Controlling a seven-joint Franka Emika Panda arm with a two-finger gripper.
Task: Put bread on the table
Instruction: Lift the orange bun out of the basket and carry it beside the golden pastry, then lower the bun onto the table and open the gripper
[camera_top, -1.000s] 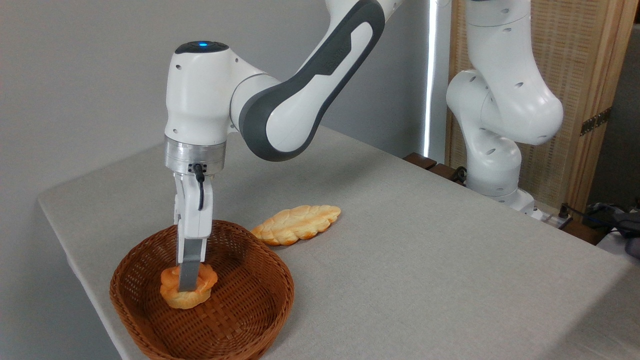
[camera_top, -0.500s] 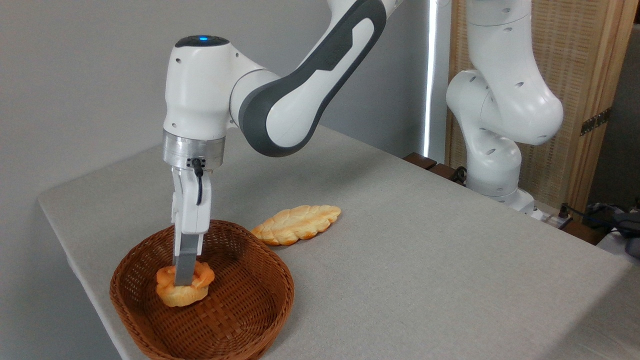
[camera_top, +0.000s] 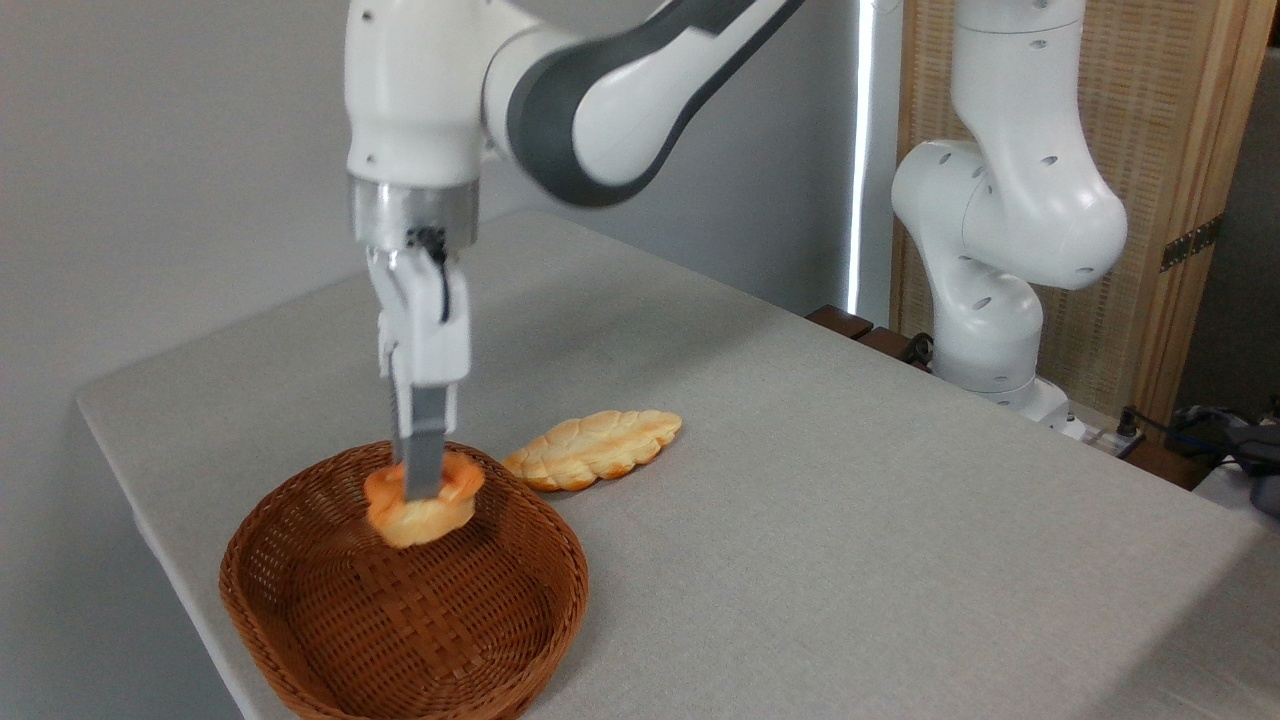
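- Brown wicker basket (camera_top: 400, 620) sits at the table's (camera_top: 850, 520) near-left corner; its 7 o'clock rim reaches the table edge.
- We see the gripper (camera_top: 422, 490) clenched on the bread (camera_top: 420, 505), held above the basket floor near its 12 o'clock rim.
- Braided loaf (camera_top: 595, 448) lies just beyond, at 1 o'clock.
- Bare cloth runs wide toward 3 o'clock.

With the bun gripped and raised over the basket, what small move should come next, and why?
Probably carry the bread sideways to the right, past the basket rim. The claw holds it above the basket floor, and bare table lies in front of the braided loaf.
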